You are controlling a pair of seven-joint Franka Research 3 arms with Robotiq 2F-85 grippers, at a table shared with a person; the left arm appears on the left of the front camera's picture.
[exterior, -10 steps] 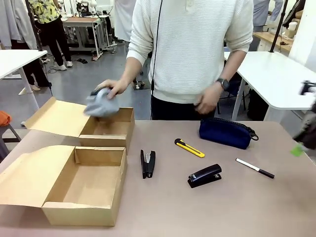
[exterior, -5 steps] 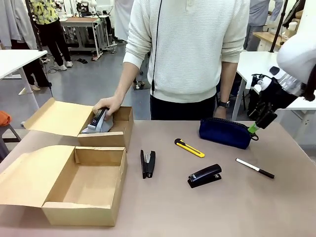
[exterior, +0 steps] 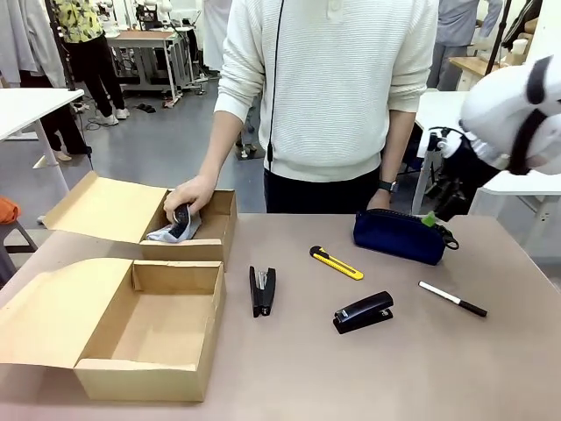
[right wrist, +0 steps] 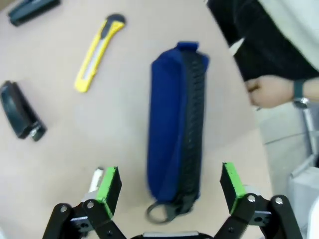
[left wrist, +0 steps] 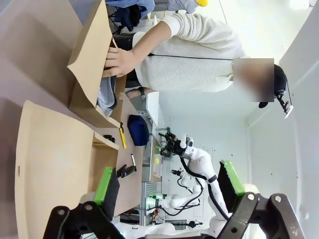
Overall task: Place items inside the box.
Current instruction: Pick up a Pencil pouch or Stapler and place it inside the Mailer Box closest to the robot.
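Front view across a beige table [exterior: 351, 377] toward a person in a white knit sweater [exterior: 333, 88] at the far side. Far left: far box [exterior: 188, 249] of brown cardboard, open, flap laid back to the left, with the soft grey zip pouch [exterior: 166, 233] inside its left part, pressed down by the person's hand [exterior: 189, 196]. Near left, just in front of it: near box [exterior: 149, 382], likewise open brown cardboard, flap spread to the left. Centre, just right of the boxes: slim left black stapler [exterior: 262, 290], lying lengthwise near to far. Right of that and slightly farther: yellow utility knife [exterior: 337, 264], set at an angle. Near centre-right: bulkier right black stapler [exterior: 363, 311]. Far, right of centre: oblong navy zip pouch [exterior: 399, 237], zip uppermost, pull ring at its right end, with the person's other hand [exterior: 379, 200] just behind it at the table's far edge. Near right: thin black-and-white pen [exterior: 452, 298], apart from the navy pouch. Right gripper [exterior: 436, 216], on the white arm entering from the right, poised just above the navy pouch's right end, jaws spread wide; in the wrist view, green pads astride the ring end, clear of the fabric on both sides, nothing grasped. Left gripper [left wrist: 167, 177] released likewise, green-padded fingers wide apart with nothing between them, facing across the near box's flap toward the person.
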